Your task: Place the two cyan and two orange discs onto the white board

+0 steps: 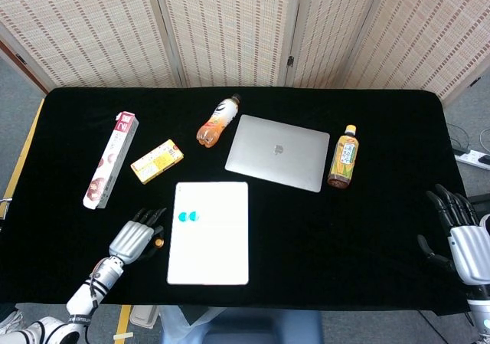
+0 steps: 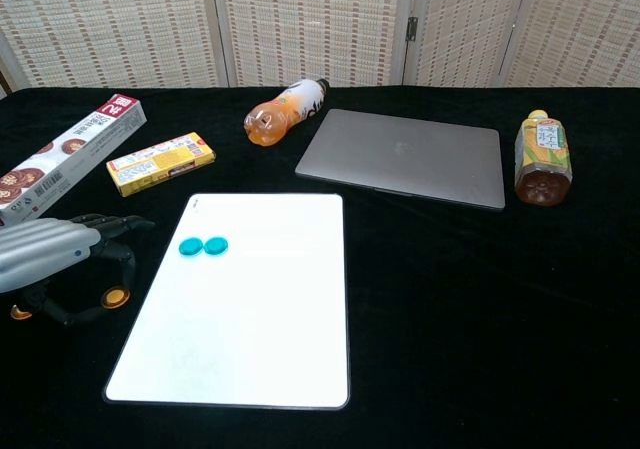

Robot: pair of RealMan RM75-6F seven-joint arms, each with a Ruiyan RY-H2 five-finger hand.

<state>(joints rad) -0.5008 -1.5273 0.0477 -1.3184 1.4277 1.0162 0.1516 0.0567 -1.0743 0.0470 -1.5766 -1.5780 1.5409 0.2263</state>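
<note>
Two cyan discs point(image 2: 202, 246) already lie on the board point(image 2: 250, 319), upper left of it. Both orange discs sit on the cloth at lower left: one point(image 2: 114, 295) just off the board's left edge, under the left hand point(image 2: 55, 254), one point(image 2: 20, 312) further left, partly hidden. That hand's fingers curl over the nearer disc; whether they pinch it I cannot tell. A poor pinch could flick it away. The right hand point(image 1: 463, 233), lower right, hangs open, empty.

The left robot hand point(image 2: 50, 254) partly hides 1 orange disc point(image 2: 20, 312) at the chest view's edge.
</note>
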